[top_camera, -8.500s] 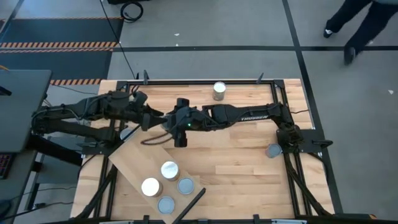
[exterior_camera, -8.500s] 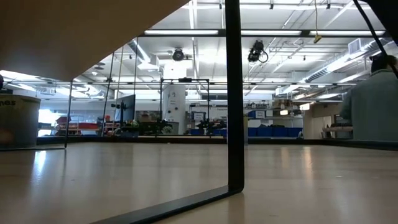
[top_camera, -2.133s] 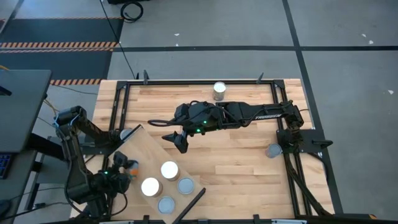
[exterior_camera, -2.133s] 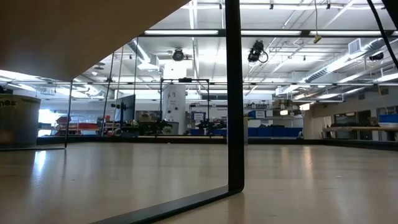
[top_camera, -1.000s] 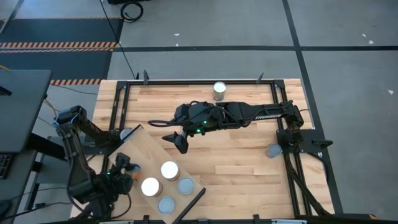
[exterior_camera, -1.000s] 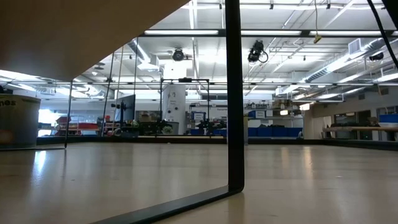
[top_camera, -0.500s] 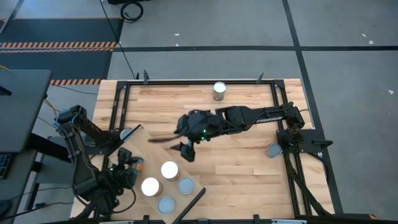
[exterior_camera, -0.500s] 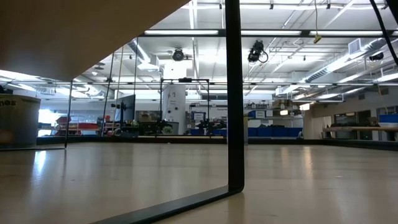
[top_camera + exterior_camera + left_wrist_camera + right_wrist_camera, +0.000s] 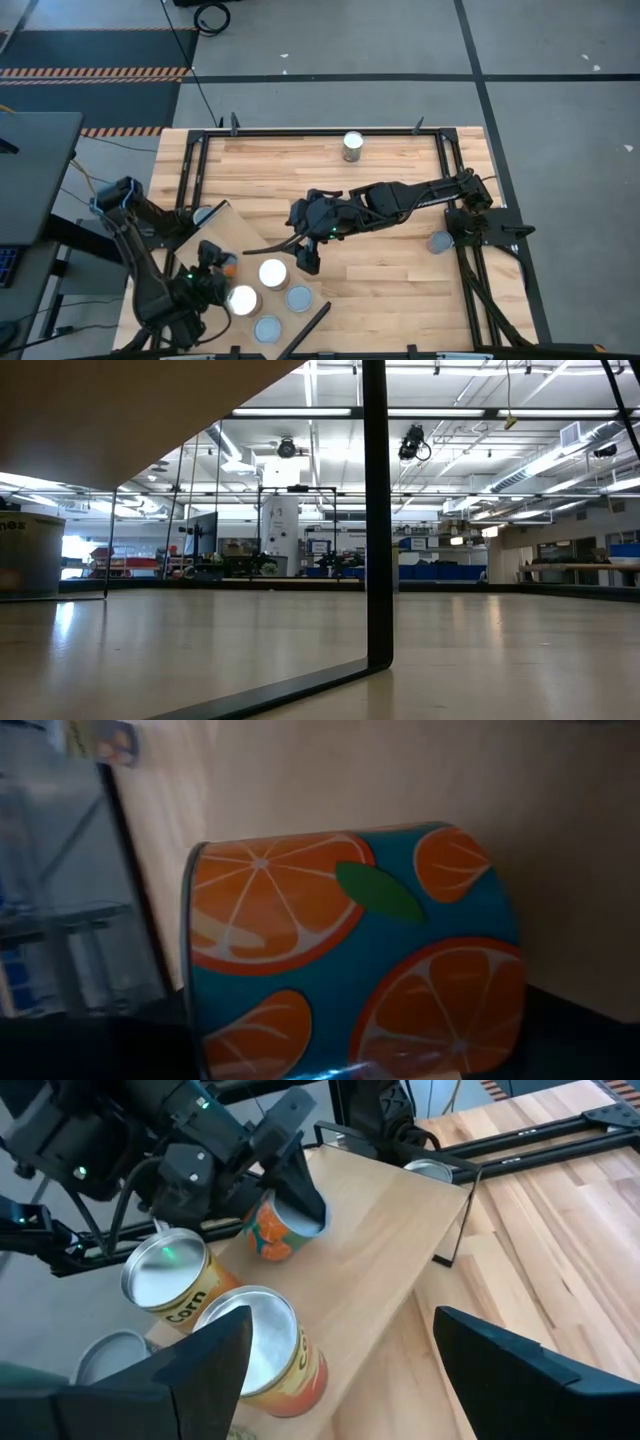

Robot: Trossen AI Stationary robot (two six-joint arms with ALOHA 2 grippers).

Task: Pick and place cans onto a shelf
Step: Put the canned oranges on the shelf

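At the lower left of the high view, the left hand is clamped on an orange-print can over the shelf. The right hand, fingers apart, hovers beside the corn cans.

Left tool over shelf holding orange can; right tool nearby.
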